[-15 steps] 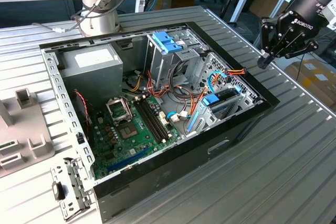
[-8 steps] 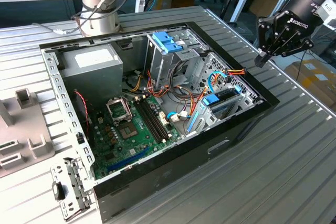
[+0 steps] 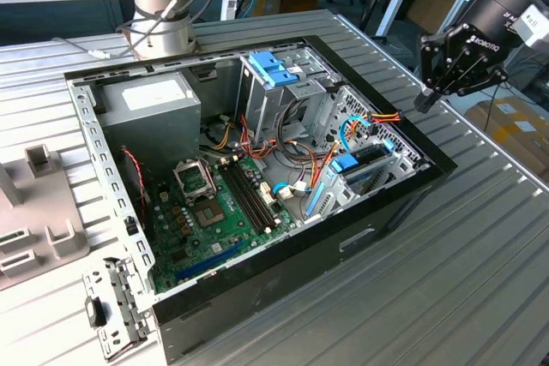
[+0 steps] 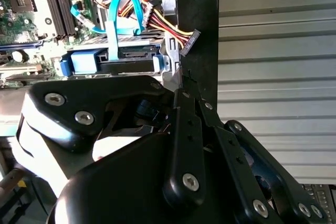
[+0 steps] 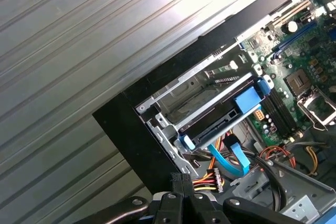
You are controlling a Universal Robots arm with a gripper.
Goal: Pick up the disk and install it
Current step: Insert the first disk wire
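The disk (image 3: 362, 163) stands on its edge in the drive bay at the exterior view's right side of the open computer case (image 3: 257, 267), its dark body flanked by blue rails. A blue ribbon cable (image 4: 123, 11) runs to its connector end. Both wrist views show the disk (image 4: 126, 62) (image 5: 218, 121) seated in the metal cage. My gripper (image 3: 425, 102) hangs above the case's right rim, apart from the disk, shut with nothing between its fingers. Its closed tips (image 4: 182, 81) (image 5: 181, 178) point toward the black rim beside the bay.
A grey power supply (image 3: 150, 105) sits at the case's back left, with the green motherboard (image 3: 214, 212) in front of it. A light-blue latch piece (image 3: 274, 69) tops the rear cage. A loose metal bracket (image 3: 111, 310) lies on the ribbed table (image 3: 480, 246). The arm's base (image 3: 163, 6) stands behind the case.
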